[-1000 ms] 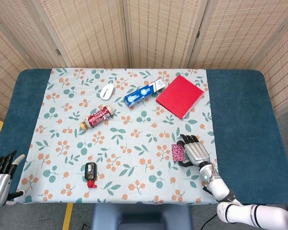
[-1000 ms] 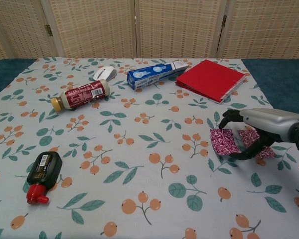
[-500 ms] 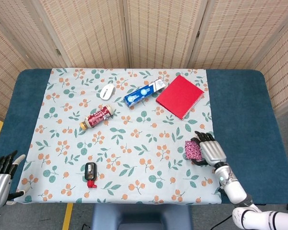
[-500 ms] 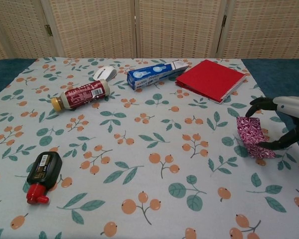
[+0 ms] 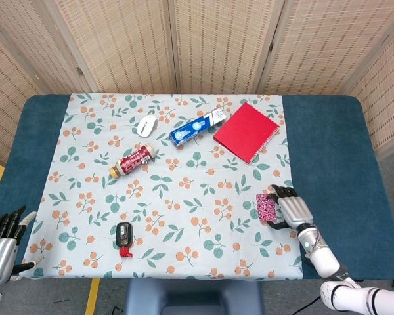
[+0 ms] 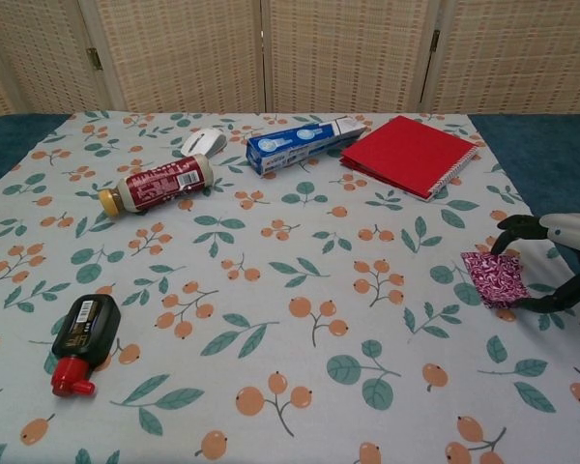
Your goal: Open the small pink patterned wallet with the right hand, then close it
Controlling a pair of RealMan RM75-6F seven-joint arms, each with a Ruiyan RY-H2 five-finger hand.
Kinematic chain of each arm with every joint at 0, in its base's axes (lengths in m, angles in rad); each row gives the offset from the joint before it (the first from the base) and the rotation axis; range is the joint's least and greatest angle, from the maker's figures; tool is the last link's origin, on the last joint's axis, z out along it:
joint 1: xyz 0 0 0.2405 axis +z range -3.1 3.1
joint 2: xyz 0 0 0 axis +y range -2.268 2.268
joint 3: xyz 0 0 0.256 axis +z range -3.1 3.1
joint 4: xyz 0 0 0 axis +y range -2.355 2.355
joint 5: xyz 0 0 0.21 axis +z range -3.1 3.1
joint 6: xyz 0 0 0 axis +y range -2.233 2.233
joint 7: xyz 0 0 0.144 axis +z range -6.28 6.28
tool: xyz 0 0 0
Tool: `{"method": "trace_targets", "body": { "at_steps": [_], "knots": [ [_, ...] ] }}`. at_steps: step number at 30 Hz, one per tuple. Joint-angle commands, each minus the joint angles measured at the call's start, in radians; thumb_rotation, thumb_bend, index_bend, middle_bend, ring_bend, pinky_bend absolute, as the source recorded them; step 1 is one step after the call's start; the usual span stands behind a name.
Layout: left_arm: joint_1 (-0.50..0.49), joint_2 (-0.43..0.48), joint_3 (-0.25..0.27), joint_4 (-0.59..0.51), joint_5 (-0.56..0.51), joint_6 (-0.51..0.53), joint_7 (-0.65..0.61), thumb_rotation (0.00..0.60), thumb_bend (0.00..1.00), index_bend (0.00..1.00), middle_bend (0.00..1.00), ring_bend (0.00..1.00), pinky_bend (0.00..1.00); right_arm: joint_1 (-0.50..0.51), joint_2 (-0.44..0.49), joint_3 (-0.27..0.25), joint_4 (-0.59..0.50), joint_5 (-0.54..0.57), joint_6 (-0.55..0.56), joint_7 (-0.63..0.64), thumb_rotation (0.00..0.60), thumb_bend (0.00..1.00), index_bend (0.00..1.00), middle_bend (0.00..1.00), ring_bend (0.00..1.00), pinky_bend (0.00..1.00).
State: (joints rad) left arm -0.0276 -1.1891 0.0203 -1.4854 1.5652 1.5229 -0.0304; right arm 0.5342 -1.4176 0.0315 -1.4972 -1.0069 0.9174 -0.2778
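Wallet (image 6: 494, 278) is folded over, upper flap not yet flat — closing is nearly done. Right hand (image 5: 290, 205) not yet released, fingers still at its edges — pressing it flat and withdrawal left.

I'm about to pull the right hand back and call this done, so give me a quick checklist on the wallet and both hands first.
1. Wallet closed: nearly. The pink patterned wallet lies as a single folded square on the tablecloth.
2. Wallet flat and stable: not yet. It rests with its upper flap still slightly raised, well in from the near edge.
3. Right hand released: cannot tell. The right hand has fingers arched around the wallet's right side; contact with the fingertips is unclear in both views.
4. Retreat path: ok. Nothing lies to the right of the hand in the chest view; the red notebook is farther back.
5. Left hand out of the way: ok. The left hand sits off the table's near left corner, holding nothing.
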Motion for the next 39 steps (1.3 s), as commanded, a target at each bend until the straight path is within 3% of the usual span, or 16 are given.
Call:
{"method": "trace_targets", "body": {
  "at_steps": [1,29,37,39],
  "knots": [
    [0.0,-0.001,0.0,0.002,-0.001,0.0,-0.002,0.6,0.21,0.14,0.0,0.06,0.0,0.002,-0.001,0.003,0.001,0.005,-0.003,-0.006,0.471,0.32,0.2,0.06,0.0,0.0],
    [0.005,-0.003,0.001,0.008,-0.003,0.003,-0.005,0.6,0.21,0.14,0.0,0.06,0.0,0.004,-0.006,0.014,0.007,0.007,-0.019,-0.011,0.469,0.32,0.11,0.06,0.0,0.0],
    [-0.001,0.006,-0.008,-0.005,-0.002,0.007,0.001,0.6,0.21,0.14,0.0,0.06,0.0,-0.071,0.112,0.013,-0.119,-0.102,0.148,0.015,0.471,0.32,0.1,0.06,0.0,0.0],
    [-0.002,0.006,-0.013,-0.01,-0.003,0.01,0.003,0.6,0.21,0.14,0.0,0.06,0.0,-0.101,0.143,0.009,-0.151,-0.141,0.215,0.012,0.506,0.32,0.1,0.06,0.0,0.0]
  ]
}}
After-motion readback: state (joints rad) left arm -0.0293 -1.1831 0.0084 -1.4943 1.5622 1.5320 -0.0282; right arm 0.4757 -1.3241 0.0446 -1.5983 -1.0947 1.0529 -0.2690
